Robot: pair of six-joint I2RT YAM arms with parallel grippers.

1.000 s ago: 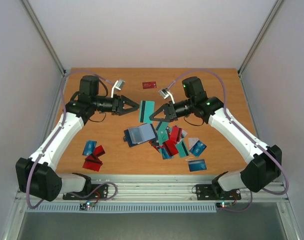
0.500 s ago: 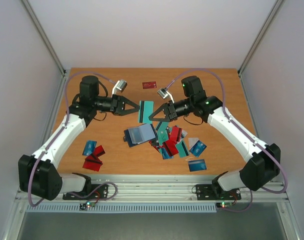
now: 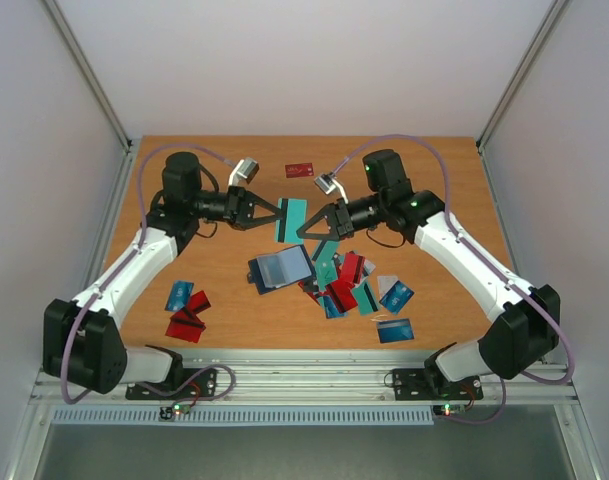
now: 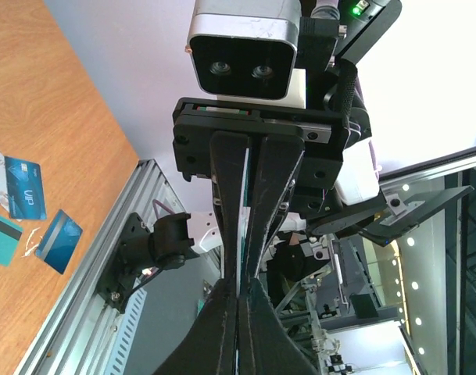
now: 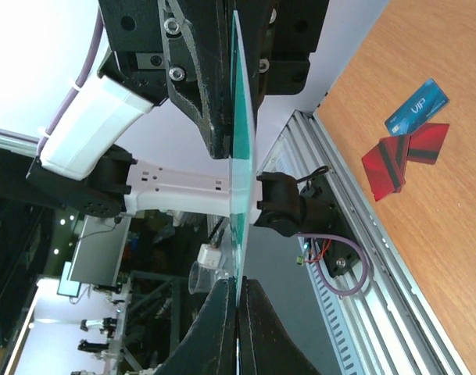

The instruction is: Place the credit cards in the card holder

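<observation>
A teal credit card (image 3: 291, 220) is held roughly flat in the air between both grippers. My left gripper (image 3: 276, 214) is shut on its left edge and my right gripper (image 3: 306, 228) is shut on its right edge. The card shows edge-on in the left wrist view (image 4: 245, 180) above the closed left gripper (image 4: 238, 285). It also shows edge-on in the right wrist view (image 5: 241, 117) above the closed right gripper (image 5: 238, 283). The dark navy card holder (image 3: 279, 268) lies open on the table below, its grey-blue inside up.
A pile of teal, red and blue cards (image 3: 346, 285) lies right of the holder. More blue and red cards (image 3: 187, 310) lie at the front left. One red card (image 3: 300, 170) lies at the back. The metal rail (image 3: 304, 360) runs along the near edge.
My left gripper has moved right to the card held by the right gripper and closed on its left edge. The right gripper has shifted slightly left.
</observation>
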